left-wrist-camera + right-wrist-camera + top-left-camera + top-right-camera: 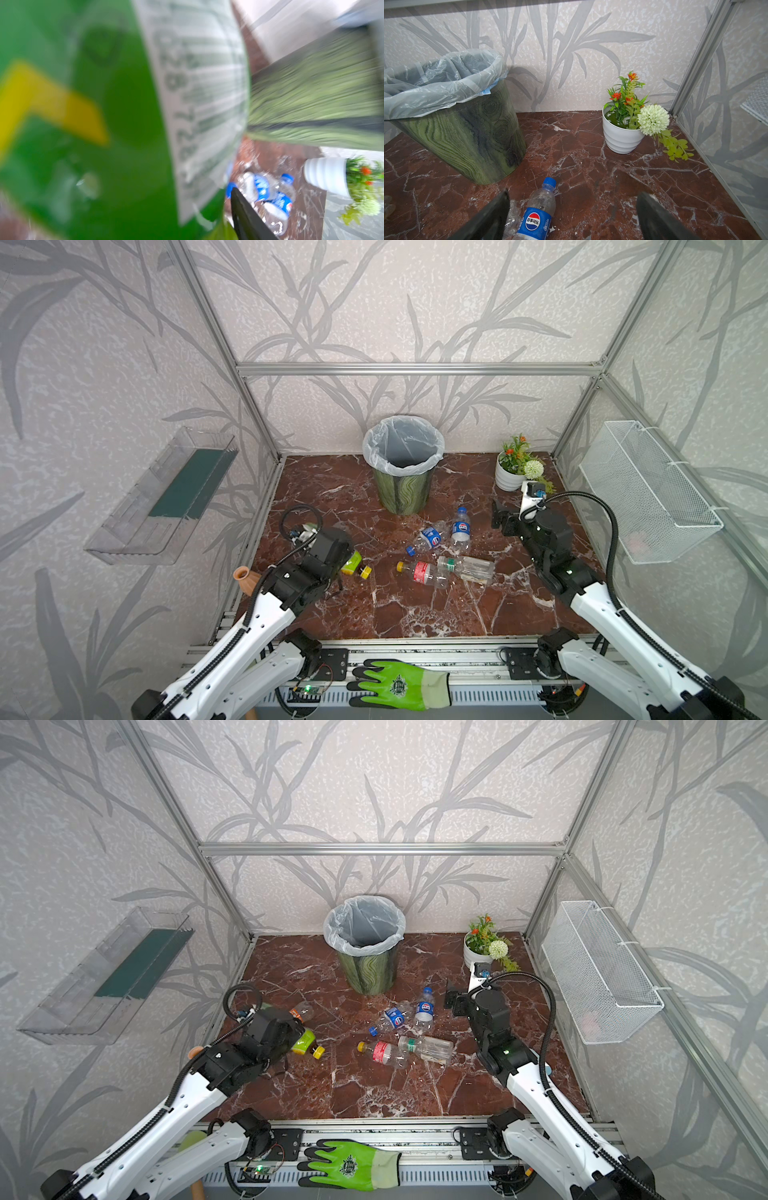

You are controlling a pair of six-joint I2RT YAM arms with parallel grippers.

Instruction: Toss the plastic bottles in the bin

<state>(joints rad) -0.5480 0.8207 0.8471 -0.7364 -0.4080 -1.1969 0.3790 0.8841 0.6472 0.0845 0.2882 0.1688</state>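
My left gripper (pixel 344 566) is shut on a green-wrapped bottle (pixel 352 563) with a yellow cap. That bottle (pixel 104 124) fills the blurred left wrist view, with one black finger (pixel 245 216) against it. An orange-labelled bottle (pixel 300 1011) lies just behind this gripper. Mid-floor lie two blue-labelled bottles (pixel 460 529) (pixel 430 538), a red-labelled one (pixel 422 572) and a clear one (pixel 465 568). The green-striped bin (pixel 401 493) with a white liner stands at the back. My right gripper (pixel 575 207) is open and empty, well above the floor beside a blue-labelled bottle (pixel 537 216).
A white ribbed flowerpot (pixel 509 479) stands at the back right. A wire mesh basket (pixel 648 489) hangs on the right wall and a clear shelf (pixel 162 497) on the left. A small clay vase (pixel 246 577) sits by the left edge. A green glove (pixel 399 684) lies on the front rail.
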